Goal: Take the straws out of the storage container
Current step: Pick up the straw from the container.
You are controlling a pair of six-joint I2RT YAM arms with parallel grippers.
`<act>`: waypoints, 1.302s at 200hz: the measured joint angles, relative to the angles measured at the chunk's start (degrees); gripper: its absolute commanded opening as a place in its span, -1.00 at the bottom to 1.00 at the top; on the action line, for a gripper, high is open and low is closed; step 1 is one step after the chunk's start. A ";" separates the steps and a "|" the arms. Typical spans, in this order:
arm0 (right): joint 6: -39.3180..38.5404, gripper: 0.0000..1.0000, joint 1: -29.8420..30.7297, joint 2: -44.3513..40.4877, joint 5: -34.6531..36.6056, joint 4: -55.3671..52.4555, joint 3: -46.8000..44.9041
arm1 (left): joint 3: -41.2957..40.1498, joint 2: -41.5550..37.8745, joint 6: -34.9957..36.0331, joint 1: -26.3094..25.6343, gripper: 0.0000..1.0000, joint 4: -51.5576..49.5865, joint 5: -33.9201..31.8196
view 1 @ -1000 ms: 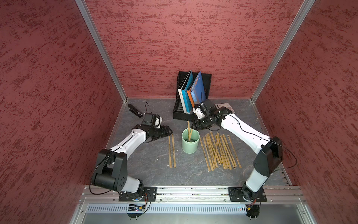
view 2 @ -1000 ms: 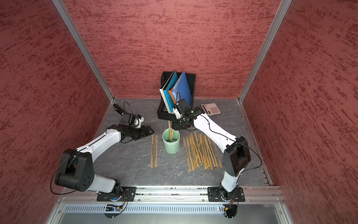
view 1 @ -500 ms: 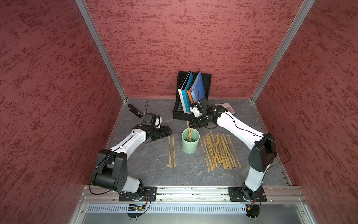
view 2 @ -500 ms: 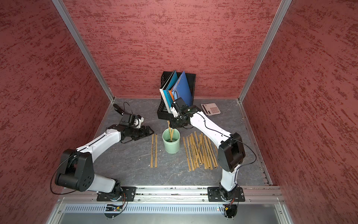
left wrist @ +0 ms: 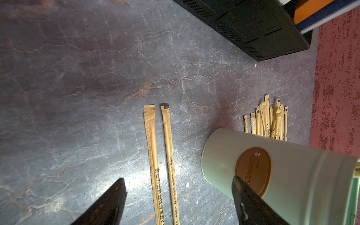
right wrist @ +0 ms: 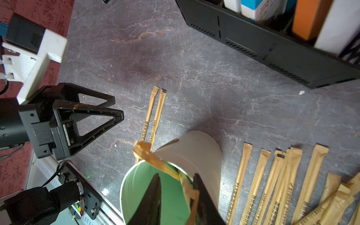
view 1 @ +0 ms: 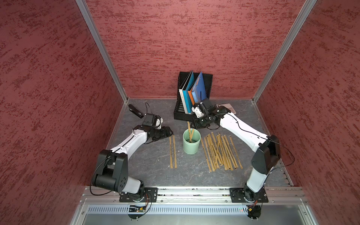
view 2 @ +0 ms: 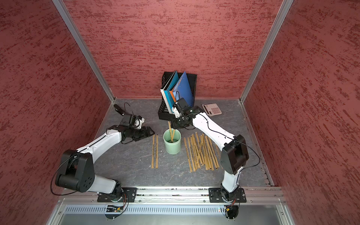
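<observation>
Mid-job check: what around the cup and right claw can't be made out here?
- Right wrist view: the straws' lower ends, hidden inside the cup behind the right claw.
- Both top views: the straws' print, too small to read.
- A top view: calculator, mostly behind the right arm.

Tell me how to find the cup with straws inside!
Find the black file holder with folders by the back wall. In front stands the storage container, with straws lying flat on both sides. It's the only pale green cup, two straws poking out.

Mint cup upright, two straws inside; others flat alongside.
</observation>
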 measured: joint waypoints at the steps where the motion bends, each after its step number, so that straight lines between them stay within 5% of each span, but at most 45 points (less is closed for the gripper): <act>1: 0.02 -0.51 0.00 -0.04 -0.02 0.02 -0.04 | 0.00 0.00 -0.02 0.00 0.70 0.00 0.00; 260: 1.33 -0.89 0.00 -0.09 -0.70 1.25 -0.81 | 0.00 0.00 0.00 0.15 0.70 0.04 0.00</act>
